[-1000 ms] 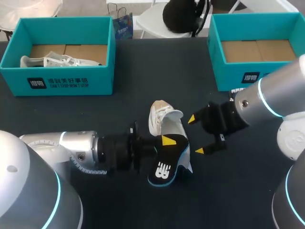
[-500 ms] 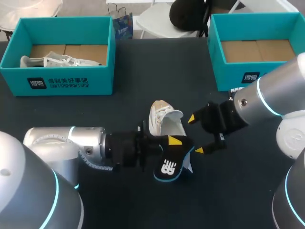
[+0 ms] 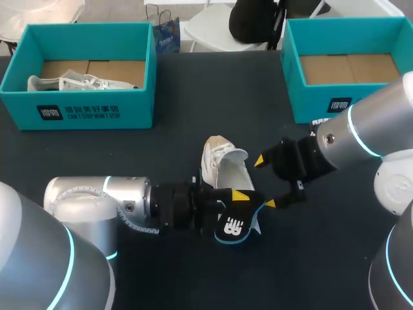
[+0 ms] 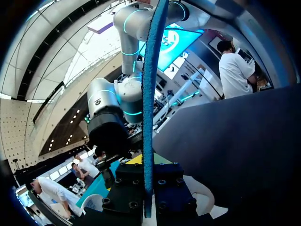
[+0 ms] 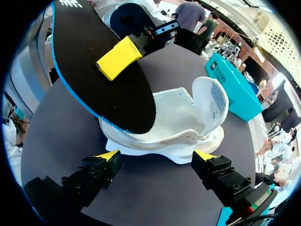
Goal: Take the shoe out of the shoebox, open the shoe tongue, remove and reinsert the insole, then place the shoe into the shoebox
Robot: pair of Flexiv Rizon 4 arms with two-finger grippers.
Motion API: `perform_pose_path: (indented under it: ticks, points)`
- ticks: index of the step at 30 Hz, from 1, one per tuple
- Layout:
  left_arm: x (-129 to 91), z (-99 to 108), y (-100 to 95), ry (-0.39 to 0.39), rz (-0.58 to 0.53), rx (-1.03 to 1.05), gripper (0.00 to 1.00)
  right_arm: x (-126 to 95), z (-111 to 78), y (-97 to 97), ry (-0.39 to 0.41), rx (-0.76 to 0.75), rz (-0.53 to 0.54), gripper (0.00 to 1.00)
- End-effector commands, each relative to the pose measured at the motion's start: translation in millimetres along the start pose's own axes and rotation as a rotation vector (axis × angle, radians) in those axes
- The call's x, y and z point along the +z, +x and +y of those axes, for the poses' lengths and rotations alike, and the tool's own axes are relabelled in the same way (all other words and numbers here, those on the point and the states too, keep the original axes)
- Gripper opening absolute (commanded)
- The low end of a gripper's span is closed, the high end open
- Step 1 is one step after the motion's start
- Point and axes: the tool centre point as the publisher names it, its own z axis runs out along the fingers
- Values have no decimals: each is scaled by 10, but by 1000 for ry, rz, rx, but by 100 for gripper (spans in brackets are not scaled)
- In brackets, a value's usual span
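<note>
A white shoe point(image 3: 219, 163) lies on the dark table point(image 3: 161, 155) with its tongue folded up. At the shoe's near end is the black insole point(image 3: 233, 223) with a blue edge, and my left gripper point(image 3: 237, 197) is shut on it. In the left wrist view the insole point(image 4: 148, 94) stands edge-on between the left gripper's point(image 4: 148, 181) fingers. My right gripper point(image 3: 265, 182) is open just right of the shoe. In the right wrist view the shoe point(image 5: 178, 117) lies ahead of the right gripper point(image 5: 157, 157), with the insole point(image 5: 94, 70) tilted over the shoe's opening.
A teal shoebox point(image 3: 90, 110) at the back left holds another white shoe point(image 3: 71, 82). A second teal shoebox point(image 3: 310, 97) at the back right shows only its cardboard floor; it also appears in the right wrist view as the teal corner at the bottom right.
My left arm has pushed to the right with the insole, bringing it closer against the shoe's near end. The right arm and the shoe have not moved.
</note>
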Motion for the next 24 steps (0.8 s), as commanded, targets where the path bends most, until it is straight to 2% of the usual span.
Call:
perform_pose_path:
  ticks: [1, 11, 24]
  points:
    - [72, 106, -7, -10, 2, 7, 0, 9, 8, 9, 2, 0, -2, 100]
    - [34, 332, -31, -40, -12, 18, 0, 9, 8, 9, 2, 0, -2, 100]
    - [-146, 623, -51, -125, -36, 43, 0, 9, 8, 9, 2, 0, -2, 100]
